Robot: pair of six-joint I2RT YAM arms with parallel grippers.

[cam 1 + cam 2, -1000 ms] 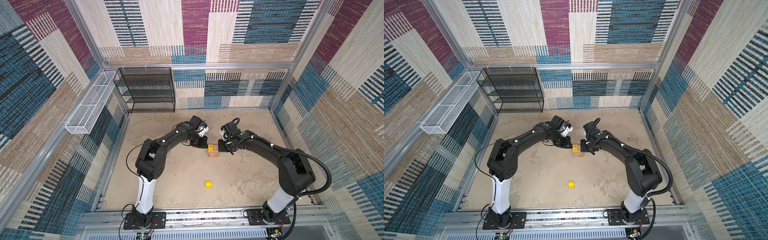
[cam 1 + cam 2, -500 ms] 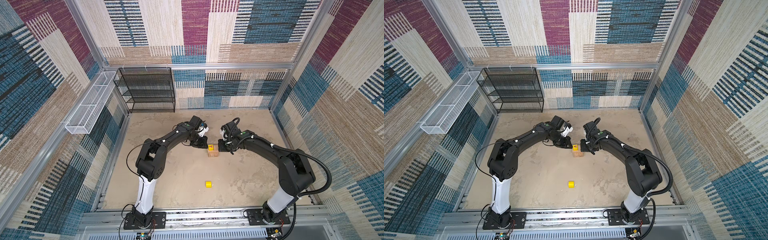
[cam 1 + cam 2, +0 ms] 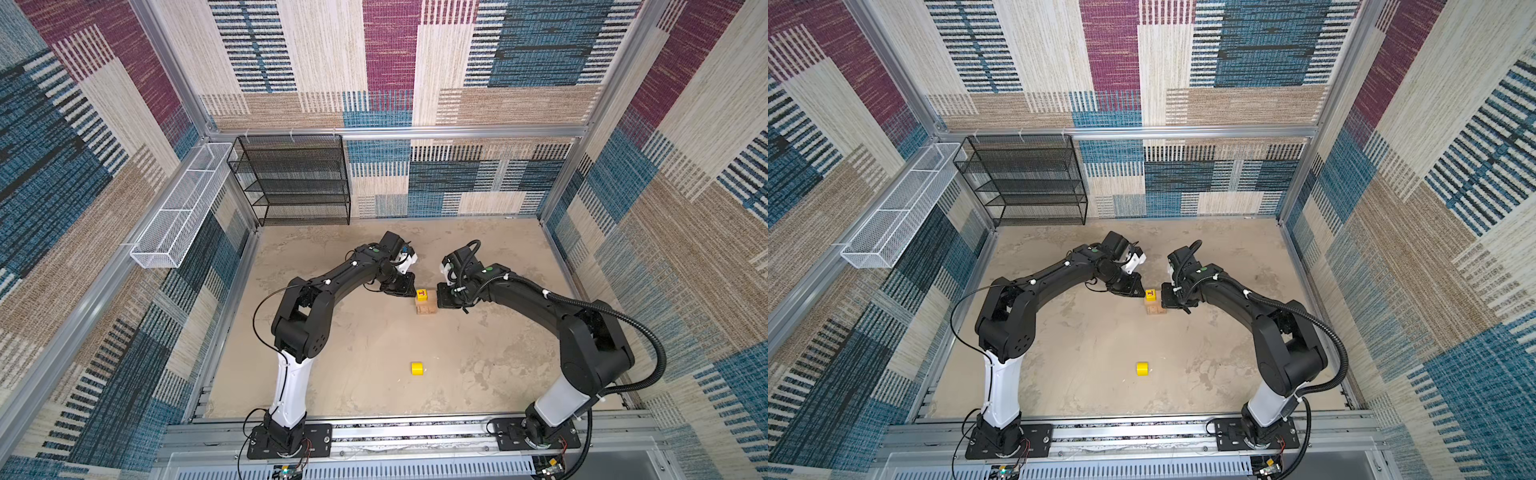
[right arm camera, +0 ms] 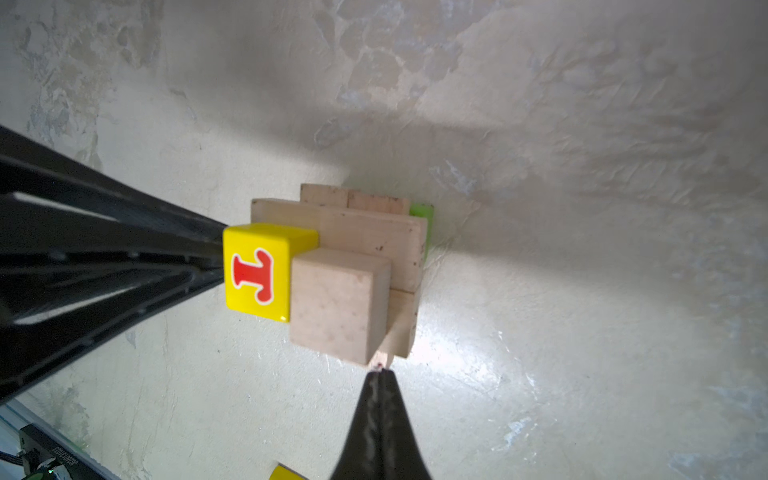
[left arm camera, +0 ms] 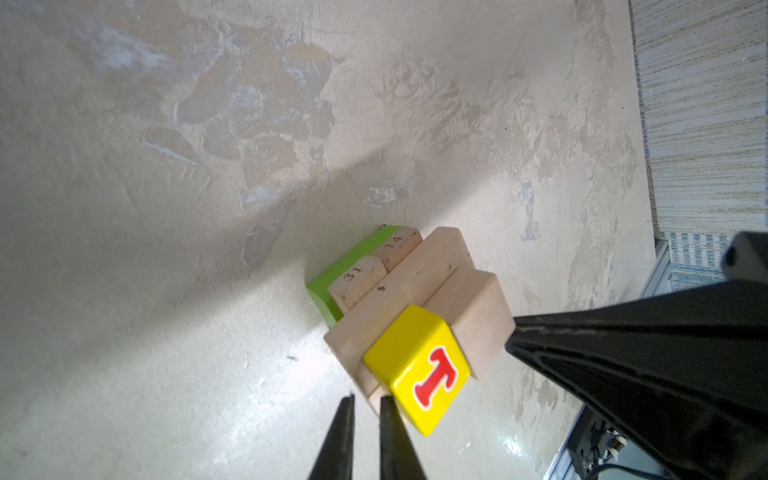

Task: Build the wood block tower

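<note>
The tower (image 3: 426, 306) stands mid-floor in both top views: a lime-green brick (image 5: 338, 272) lowest, tan planks (image 5: 409, 286) crosswise above it, then a tan cube (image 4: 338, 305) and a yellow block with a red mark (image 5: 419, 365) side by side on top. My left gripper (image 5: 368, 399) is at the tower's left side, its jaws a thin slit apart with nothing between; one fingertip (image 5: 385, 405) touches the yellow block's edge. My right gripper (image 4: 379, 374) is shut and empty, its tip against a lower plank's end on the tower's right side. A second yellow piece (image 3: 417, 368) lies alone nearer the front.
A black wire shelf (image 3: 297, 178) stands at the back left wall. A white wire basket (image 3: 183, 208) hangs on the left wall. Patterned walls enclose the floor, and the arms' mounting rail (image 3: 415, 432) runs along the front.
</note>
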